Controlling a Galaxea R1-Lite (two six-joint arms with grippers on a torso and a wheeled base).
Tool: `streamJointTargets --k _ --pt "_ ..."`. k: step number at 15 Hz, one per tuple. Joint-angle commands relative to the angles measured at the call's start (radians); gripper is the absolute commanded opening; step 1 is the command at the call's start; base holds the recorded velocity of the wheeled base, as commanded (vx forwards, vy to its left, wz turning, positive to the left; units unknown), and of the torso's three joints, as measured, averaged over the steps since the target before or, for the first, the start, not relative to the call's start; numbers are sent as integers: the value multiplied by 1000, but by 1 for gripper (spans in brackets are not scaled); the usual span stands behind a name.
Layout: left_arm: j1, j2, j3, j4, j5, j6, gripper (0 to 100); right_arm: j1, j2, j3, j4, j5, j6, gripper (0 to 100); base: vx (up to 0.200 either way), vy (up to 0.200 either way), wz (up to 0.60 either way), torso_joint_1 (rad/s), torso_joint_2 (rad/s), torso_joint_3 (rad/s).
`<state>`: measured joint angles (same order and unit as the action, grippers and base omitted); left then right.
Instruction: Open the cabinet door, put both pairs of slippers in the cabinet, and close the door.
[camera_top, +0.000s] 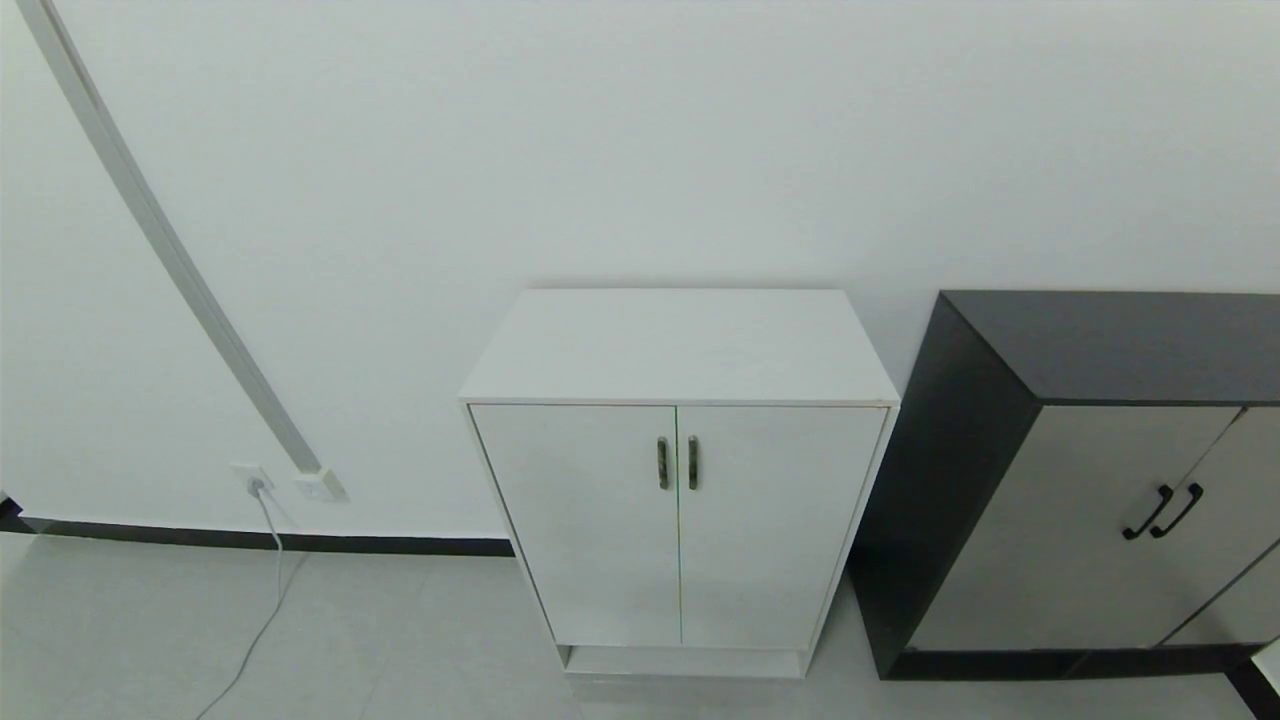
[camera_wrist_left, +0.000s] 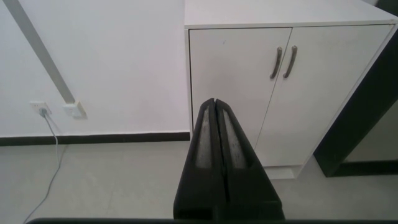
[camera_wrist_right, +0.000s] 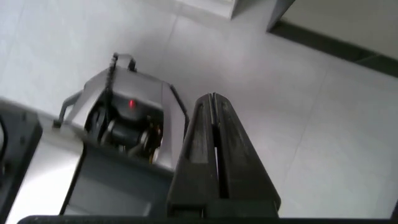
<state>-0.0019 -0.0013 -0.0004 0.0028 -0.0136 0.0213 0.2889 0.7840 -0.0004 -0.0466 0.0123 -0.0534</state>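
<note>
A white cabinet (camera_top: 680, 500) stands on the floor (camera_top: 400, 640) against a plain white wall (camera_top: 640, 140), just below the centre of the head view. Its two doors (camera_top: 590, 520) are both shut and meet at a thin middle seam. Two slim upright handles (camera_top: 662, 463) sit side by side at the seam, near the doors' upper edge.

At 3 o'clock from the white cabinet, just beside it, stands a wider dark cabinet (camera_top: 1060, 520) with a black top and side and grey doors, also shut. At 9 o'clock, well apart, a wall socket (camera_top: 255, 480) sits low on the wall. A pale cable (camera_top: 270, 590) trails from it down to the floor, and a conduit strip (camera_top: 160, 240) climbs from it towards 11 o'clock.

The head view gives the flat top of the white cabinet. The left wrist view looks at the cabinet from lower down, with the left tool (camera_wrist_left: 215, 102) in front of the left door, short of it. Its two dark fingers (camera_wrist_left: 205, 143) are pressed flat together, holding nothing.

The right wrist view looks down on pale floor tiles. The right tool (camera_wrist_right: 213, 98) hangs above them, its fingers nearly closed.
</note>
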Motion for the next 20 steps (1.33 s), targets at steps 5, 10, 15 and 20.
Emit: streamJointTargets --k 5,10,15,20 --pt "0 1 -1 0 0 0 0 -16 -81 -4 4 -26 32 0 0 0 0 0 0 0" --pt "-1 1 0 0 -2 0 0 -25 -157 -4 4 -141 -3 0 0 0 0 0 0 0" --pt "0 1 -1 0 0 -1 0 -11 -204 -1 48 64 60 0 0 0 0 0 0 0" --pt "0 1 -1 0 0 0 0 -206 -332 0 47 29 24 0 0 0 0 0 0 0"
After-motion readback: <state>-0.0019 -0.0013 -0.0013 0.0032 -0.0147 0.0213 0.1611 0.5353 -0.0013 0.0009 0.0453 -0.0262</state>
